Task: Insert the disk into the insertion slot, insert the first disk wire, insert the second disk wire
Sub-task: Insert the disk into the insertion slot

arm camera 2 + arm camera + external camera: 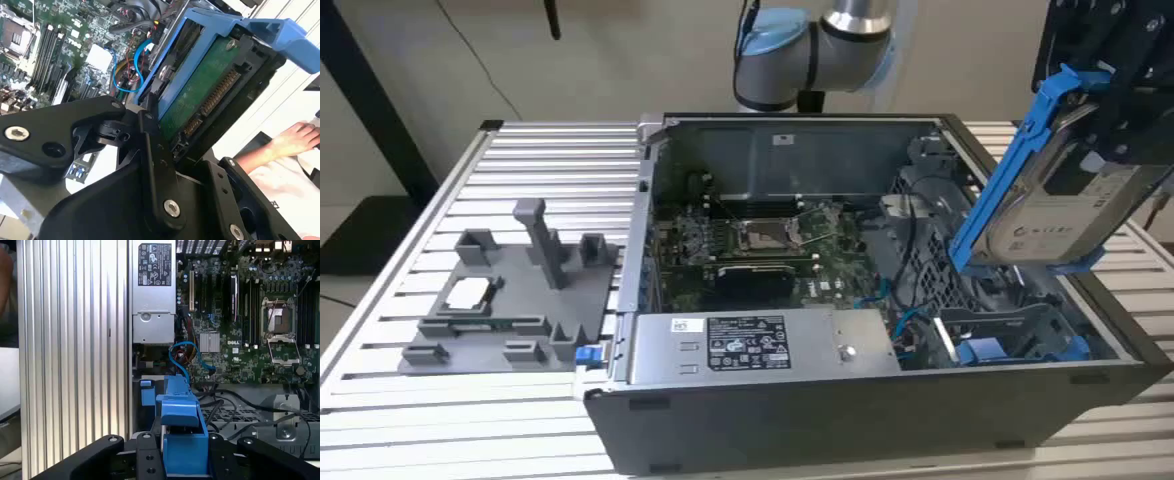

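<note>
Slatted metal table (520, 160) carried the open computer case (787, 150). In the exterior view, at its three o'clock edge, the pincer (1114, 120) clenched the disk (1065, 205), steeply tilted above the rim.

Room open above insertion slot (1014, 322) (case lid off); blue wires (186, 344) loop just beside, power-supply box (761, 345) near.

Legible txt: "DELL" on motherboard; fine print on PSU label (154, 257) & disk (1051, 228) sticker unreadable.
</note>
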Available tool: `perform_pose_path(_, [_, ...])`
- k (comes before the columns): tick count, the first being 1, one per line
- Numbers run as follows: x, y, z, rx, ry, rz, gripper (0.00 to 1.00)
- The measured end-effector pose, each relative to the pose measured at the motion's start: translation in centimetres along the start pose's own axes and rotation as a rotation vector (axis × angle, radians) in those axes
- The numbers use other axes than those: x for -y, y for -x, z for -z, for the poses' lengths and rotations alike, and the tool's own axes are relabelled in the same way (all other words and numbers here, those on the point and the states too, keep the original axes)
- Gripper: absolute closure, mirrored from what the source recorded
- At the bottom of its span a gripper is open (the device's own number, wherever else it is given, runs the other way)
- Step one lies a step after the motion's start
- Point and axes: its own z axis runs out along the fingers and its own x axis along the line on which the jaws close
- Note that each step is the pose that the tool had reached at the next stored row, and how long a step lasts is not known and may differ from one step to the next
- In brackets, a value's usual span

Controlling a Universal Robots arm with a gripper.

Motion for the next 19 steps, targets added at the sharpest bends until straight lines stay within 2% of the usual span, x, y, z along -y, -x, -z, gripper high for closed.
perform_pose_path(14, [0.01, -0.05, -0.03, 0.0, 0.0018, 0.0, 0.67])
perform_pose_path(19, [0.25, -0.52, -0.57, -0.0001, 0.0018, 0.0, 0.67])
